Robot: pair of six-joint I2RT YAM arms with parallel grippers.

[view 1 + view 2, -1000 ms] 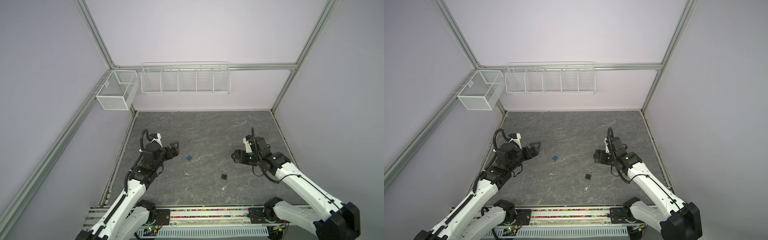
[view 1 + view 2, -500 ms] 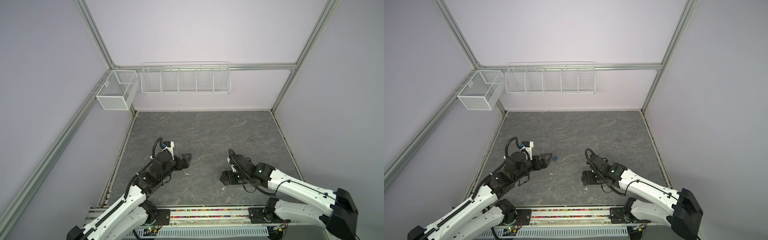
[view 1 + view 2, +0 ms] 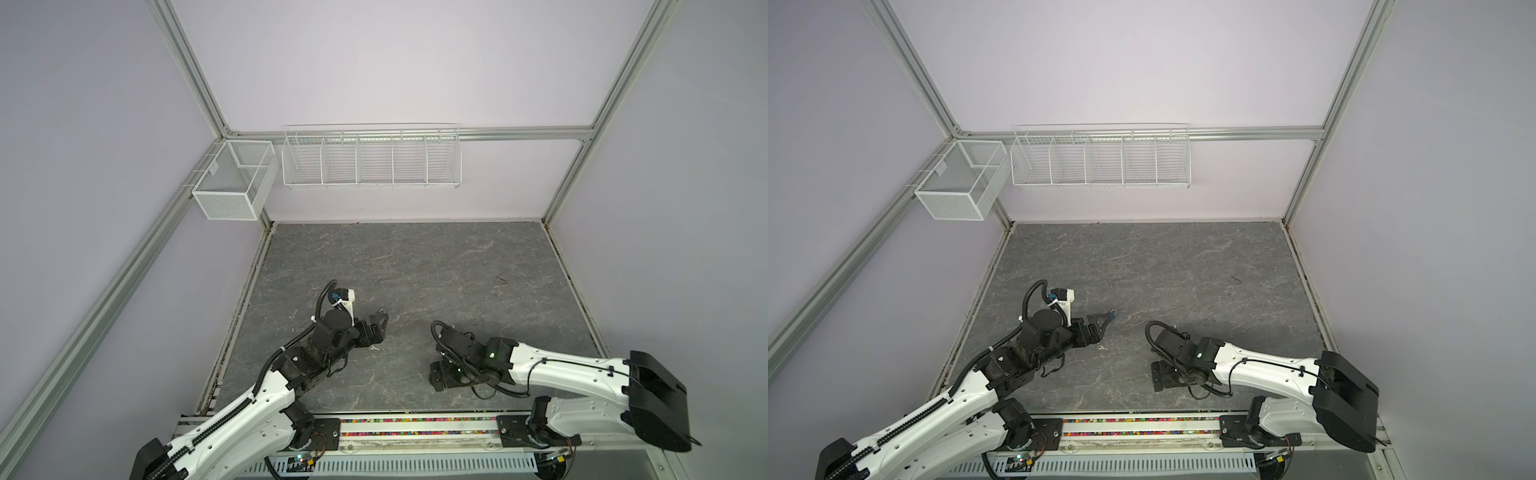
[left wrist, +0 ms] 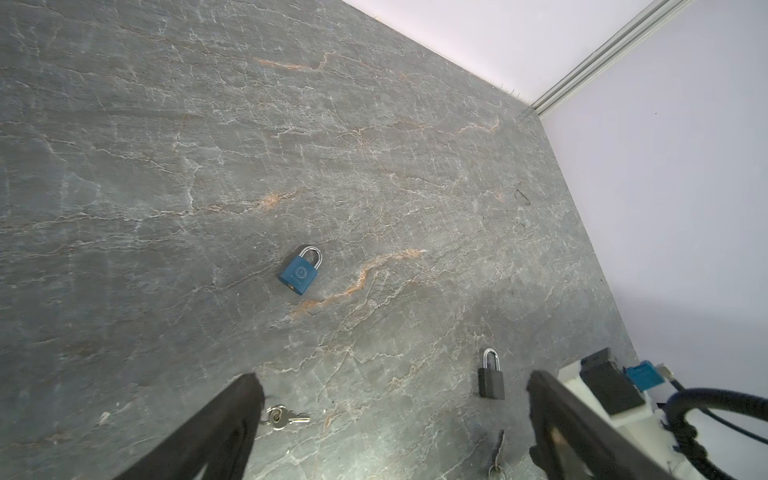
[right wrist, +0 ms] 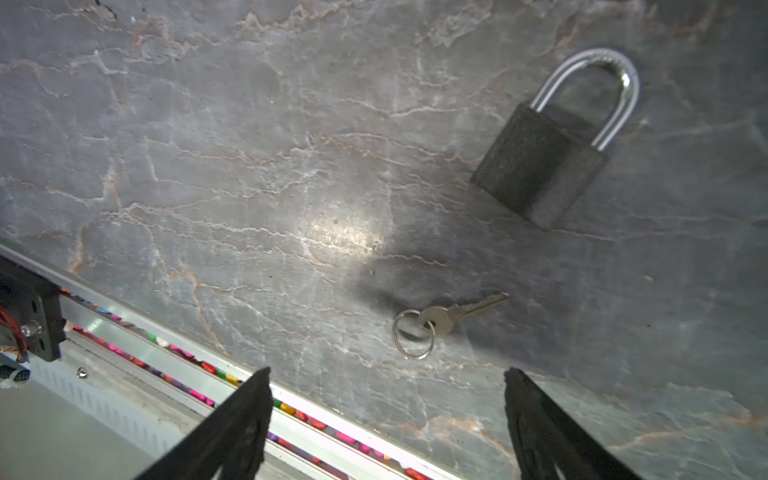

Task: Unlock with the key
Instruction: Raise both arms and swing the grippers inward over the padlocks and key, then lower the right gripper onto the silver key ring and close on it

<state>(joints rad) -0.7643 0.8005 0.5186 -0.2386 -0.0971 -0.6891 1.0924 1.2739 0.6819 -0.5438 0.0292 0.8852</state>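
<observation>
Steel key point(image 5: 451, 318) found loose beside black padlock point(image 5: 540, 166), near edge; poised right gripper point(image 5: 386, 374) by it, fully spread, empty, presumably for pickup. Left gripper point(image 4: 392, 376) likewise spread, empty.

White arms point(image 3: 561, 370), black joints point(image 3: 336, 322), ribbed cables point(image 3: 320, 299); left hand point(image 4: 395, 380) and right hand point(image 5: 386, 374) matte black.

Grey marbled table point(image 4: 166, 166), blue padlock point(image 4: 300, 272) lying flat (shackle closed), black padlock point(image 4: 491, 376) near the wide-spread right gripper, ringed key point(image 4: 282, 417) beside one finger.
</observation>
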